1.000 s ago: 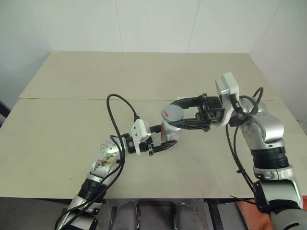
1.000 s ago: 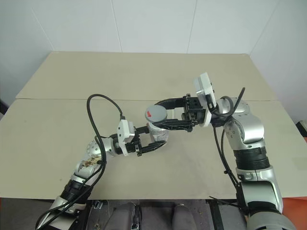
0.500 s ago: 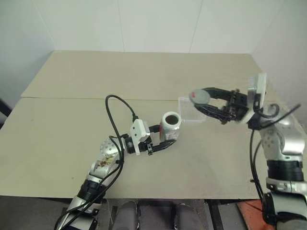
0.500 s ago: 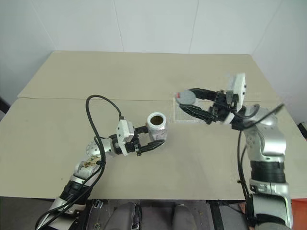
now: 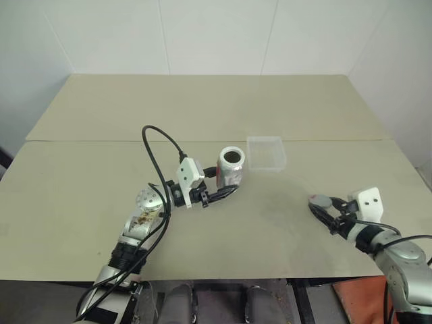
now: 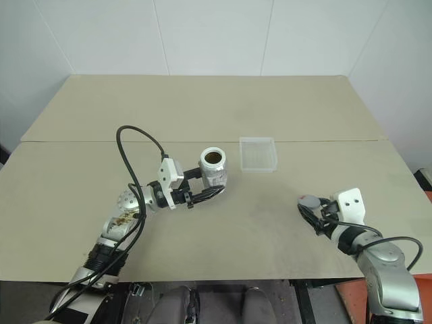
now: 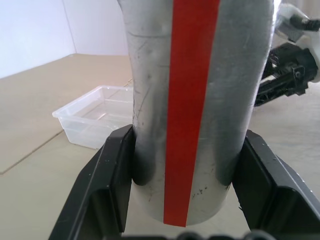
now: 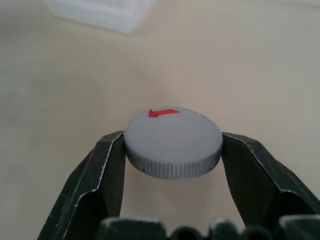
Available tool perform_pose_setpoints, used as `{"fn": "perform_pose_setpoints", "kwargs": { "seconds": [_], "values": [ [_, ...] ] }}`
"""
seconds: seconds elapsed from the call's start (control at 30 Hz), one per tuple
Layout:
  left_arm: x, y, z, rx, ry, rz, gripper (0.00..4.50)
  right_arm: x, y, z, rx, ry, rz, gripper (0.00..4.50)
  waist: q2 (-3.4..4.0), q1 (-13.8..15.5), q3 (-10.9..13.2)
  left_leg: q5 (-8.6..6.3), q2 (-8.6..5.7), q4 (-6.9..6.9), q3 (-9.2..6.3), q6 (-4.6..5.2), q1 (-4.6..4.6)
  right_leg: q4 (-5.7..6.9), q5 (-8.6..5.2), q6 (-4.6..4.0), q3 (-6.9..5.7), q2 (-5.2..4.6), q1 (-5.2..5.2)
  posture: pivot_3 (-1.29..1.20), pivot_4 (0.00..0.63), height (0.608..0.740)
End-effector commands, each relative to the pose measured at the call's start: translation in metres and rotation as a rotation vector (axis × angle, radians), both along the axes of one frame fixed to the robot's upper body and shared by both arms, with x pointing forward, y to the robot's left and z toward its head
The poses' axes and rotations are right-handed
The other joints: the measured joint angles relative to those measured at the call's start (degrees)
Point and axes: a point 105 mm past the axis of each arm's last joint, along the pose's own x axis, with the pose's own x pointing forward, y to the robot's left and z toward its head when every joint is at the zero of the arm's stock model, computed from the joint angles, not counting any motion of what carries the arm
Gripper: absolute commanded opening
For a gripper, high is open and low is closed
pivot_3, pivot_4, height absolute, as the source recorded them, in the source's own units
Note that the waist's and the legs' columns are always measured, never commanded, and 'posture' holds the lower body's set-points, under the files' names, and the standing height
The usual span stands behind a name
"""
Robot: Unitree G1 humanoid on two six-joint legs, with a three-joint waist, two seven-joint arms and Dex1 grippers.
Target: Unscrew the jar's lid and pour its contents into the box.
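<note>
The right gripper (image 6: pixel 309 209) has swung away from the jar (image 5: pixel 231 167) and down to the table's (image 5: pixel 101 121) right near edge, carrying the lid (image 8: pixel 173 141), a flat grey disc with a ribbed rim and a red mark, pinched between its black fingers. The left gripper (image 5: pixel 214 192) clamps the scuffed silvery cylinder, red stripe facing it, upright and open-mouthed just beside the clear plastic box (image 5: pixel 266 152). Unscrewing looks done; pouring remains, and the box looks empty.

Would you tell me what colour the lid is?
Grey, with a small red mark on top; the lid shows best in the right wrist view.
</note>
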Motion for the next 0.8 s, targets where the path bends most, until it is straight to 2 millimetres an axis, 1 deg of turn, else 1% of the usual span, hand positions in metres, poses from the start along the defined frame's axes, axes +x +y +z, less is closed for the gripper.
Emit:
{"fn": "perform_pose_setpoints", "kwargs": {
  "seconds": [0.03, 0.07, 0.13, 0.2, 0.23, 0.3, 0.37, 0.4, 0.43, 0.57, 0.67, 0.8],
  "values": [
    [0.004, 0.003, 0.01, -0.009, -0.054, 0.008, 2.49, -0.003, -0.012, 0.005, -0.013, 0.03, -0.034, 2.82, 0.0, 0.02, 0.0, 0.0, 0.0, 0.0, 0.0, 0.0, 0.0, 0.0, 0.0, 0.0, 0.01, 0.0, 0.0, 0.0, 0.15, 0.74],
    [0.004, 0.003, 0.009, -0.007, -0.057, 0.01, 2.49, -0.005, -0.011, 0.004, 0.001, 0.052, -0.018, 2.82, 0.0, 0.08, 0.0, 0.0, 0.0, 0.0, 0.0, 0.0, -0.01, -0.01, 0.0, 0.0, 0.0, 0.0, 0.0, 0.0, 0.15, 0.74],
    [0.006, 0.006, 0.01, -0.007, -0.06, 0.021, 2.49, -0.009, -0.004, 0.006, -0.006, 0.066, 0.049, 3.53, 0.0, 0.15, 0.0, 0.0, 0.0, 0.02, 0.0, 0.01, 0.0, -0.01, 0.0, 0.0, -0.01, 0.0, 0.02, 0.0, 0.15, 0.74],
    [0.007, 0.008, 0.01, -0.009, -0.063, 0.031, 2.49, -0.011, 0.002, 0.008, -0.003, 0.071, 0.082, 4.08, 0.0, 0.28, 0.0, -0.01, 0.0, 0.01, 0.0, 0.02, -0.01, -0.03, 0.0, 0.0, -0.02, 0.0, 0.03, 0.0, 0.15, 0.74],
    [0.007, 0.009, 0.009, -0.009, -0.065, 0.034, 2.49, -0.011, 0.002, 0.009, 0.004, 0.078, 0.084, 4.42, 0.0, 0.24, 0.0, -0.01, 0.0, 0.02, 0.0, 0.02, -0.01, -0.03, 0.0, 0.0, -0.02, 0.0, 0.03, 0.0, 0.15, 0.74],
    [0.008, 0.01, 0.009, -0.008, -0.067, 0.043, 2.49, -0.013, 0.002, 0.012, -0.019, 0.104, 0.087, 4.47, 0.0, 0.21, 0.0, -0.02, 0.0, 0.02, -0.01, 0.03, -0.02, -0.03, 0.0, 0.0, 0.0, 0.0, 0.03, 0.0, 0.15, 0.74],
    [0.007, 0.01, 0.01, -0.013, -0.07, 0.053, 2.49, -0.025, -0.007, 0.02, -0.164, 0.149, 0.118, 4.47, 0.0, 0.2, 0.0, -0.02, 0.0, 0.03, -0.01, 0.03, -0.01, -0.02, 0.0, 0.0, 0.01, 0.0, 0.03, 0.0, 0.15, 0.74],
    [0.007, 0.01, 0.01, -0.013, -0.072, 0.058, 2.49, -0.029, -0.008, 0.03, -0.205, 0.136, 0.144, 4.47, 0.05, 0.3, -0.01, -0.02, 0.0, 0.03, -0.01, 0.03, -0.01, -0.02, 0.0, 0.01, 0.0, 0.0, 0.03, 0.0, 0.15, 0.74],
    [0.007, 0.011, 0.009, -0.013, -0.072, 0.061, 2.49, -0.031, -0.009, 0.037, -0.225, 0.123, 0.161, 4.47, 0.26, 0.59, -0.02, -0.02, -0.01, 0.05, -0.01, 0.04, -0.06, -0.01, 0.0, 0.01, 0.01, -0.01, 0.01, 0.0, 0.15, 0.74],
    [0.008, 0.014, 0.008, -0.006, -0.069, 0.074, 2.49, -0.029, -0.008, 0.076, -0.295, 0.047, 0.218, 4.47, 0.25, 0.14, -0.01, -0.05, -0.02, 0.07, -0.01, 0.09, 0.02, -0.04, 0.01, 0.05, 0.01, -0.02, 0.11, 0.0, 0.15, 0.74],
    [0.014, 0.017, 0.006, 0.016, -0.067, 0.101, 2.49, -0.026, 0.002, 0.093, -0.283, -0.002, 0.273, 4.47, 0.25, 0.02, -0.01, -0.05, 0.01, 0.05, -0.02, 0.09, 0.14, -0.05, 0.01, 0.05, 0.01, 0.03, 0.21, 0.0, 0.15, 0.74],
    [0.027, 0.019, 0.009, 0.028, -0.068, 0.142, 2.49, -0.012, 0.017, 0.103, -0.213, -0.069, 0.271, 4.47, 0.22, 0.18, 0.01, -0.05, 0.01, 0.07, -0.03, 0.09, 0.1, -0.09, 0.01, 0.05, 0.0, 0.03, 0.23, 0.0, 0.15, 0.74]
  ]
}}
